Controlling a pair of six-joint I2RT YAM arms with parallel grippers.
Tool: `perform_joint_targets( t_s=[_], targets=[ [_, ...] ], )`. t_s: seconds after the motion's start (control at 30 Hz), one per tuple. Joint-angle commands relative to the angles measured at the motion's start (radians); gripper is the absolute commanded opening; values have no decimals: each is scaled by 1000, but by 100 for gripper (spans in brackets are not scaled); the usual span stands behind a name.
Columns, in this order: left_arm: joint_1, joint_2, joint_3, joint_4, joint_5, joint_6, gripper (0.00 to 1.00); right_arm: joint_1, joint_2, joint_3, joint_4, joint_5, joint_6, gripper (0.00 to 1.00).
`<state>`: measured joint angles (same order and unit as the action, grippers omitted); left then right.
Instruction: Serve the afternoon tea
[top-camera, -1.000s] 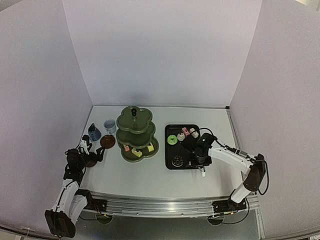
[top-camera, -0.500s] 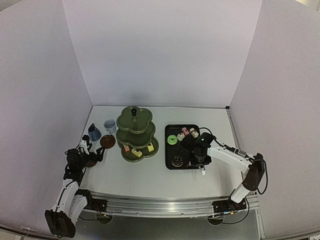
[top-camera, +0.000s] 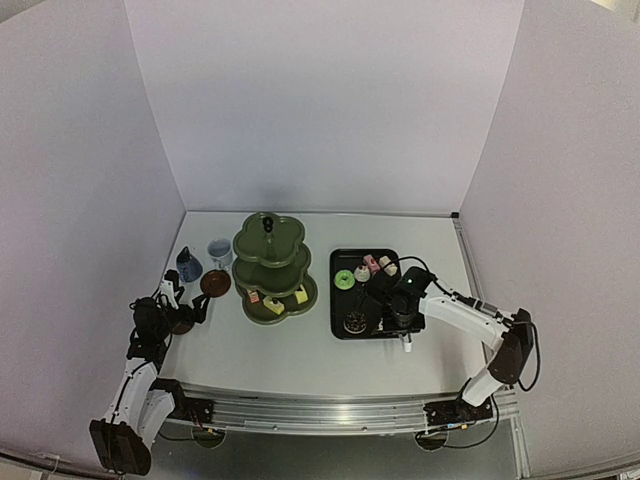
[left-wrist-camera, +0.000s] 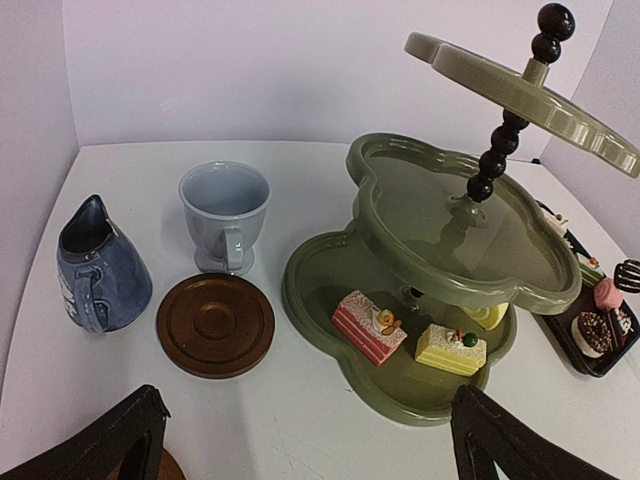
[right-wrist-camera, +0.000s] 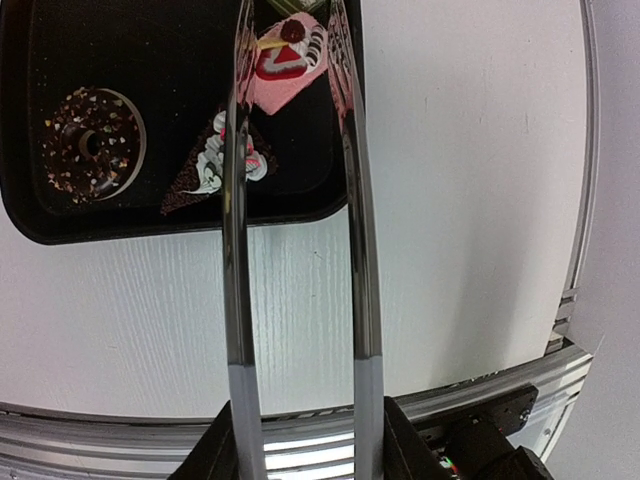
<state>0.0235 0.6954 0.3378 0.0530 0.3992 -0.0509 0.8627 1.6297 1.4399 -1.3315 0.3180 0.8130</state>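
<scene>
Pink cake (right-wrist-camera: 287, 75) between metal tongs (right-wrist-camera: 236, 250)

Left fingers (left-wrist-camera: 112, 440) spread wide; right fingers (right-wrist-camera: 222, 456) narrowed in a grip.

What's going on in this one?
The right gripper holds tongs over the black tray, their tips on either side of a pink cake slice; whether it is pinched is unclear. The left gripper hovers open near a brown saucer, holding nothing. The olive stand carries a few cakes on its bottom tier. The pale cup and dark-blue jug stand on the table.
</scene>
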Motion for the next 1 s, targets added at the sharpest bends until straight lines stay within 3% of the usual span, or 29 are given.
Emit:
perform_joint_targets(
  t_s=[0.0, 0.6, 0.97],
  targets=[
    [4, 6, -1, 25, 16, 14, 100, 4, -56, 4, -78, -11, 54, 38],
    [4, -1, 0, 20, 35, 7, 100, -9, -74, 45, -60, -83, 207, 41],
    [4, -15, 2, 26, 55, -15, 100, -149, -106, 55, -14, -257, 147, 43]
  ],
)
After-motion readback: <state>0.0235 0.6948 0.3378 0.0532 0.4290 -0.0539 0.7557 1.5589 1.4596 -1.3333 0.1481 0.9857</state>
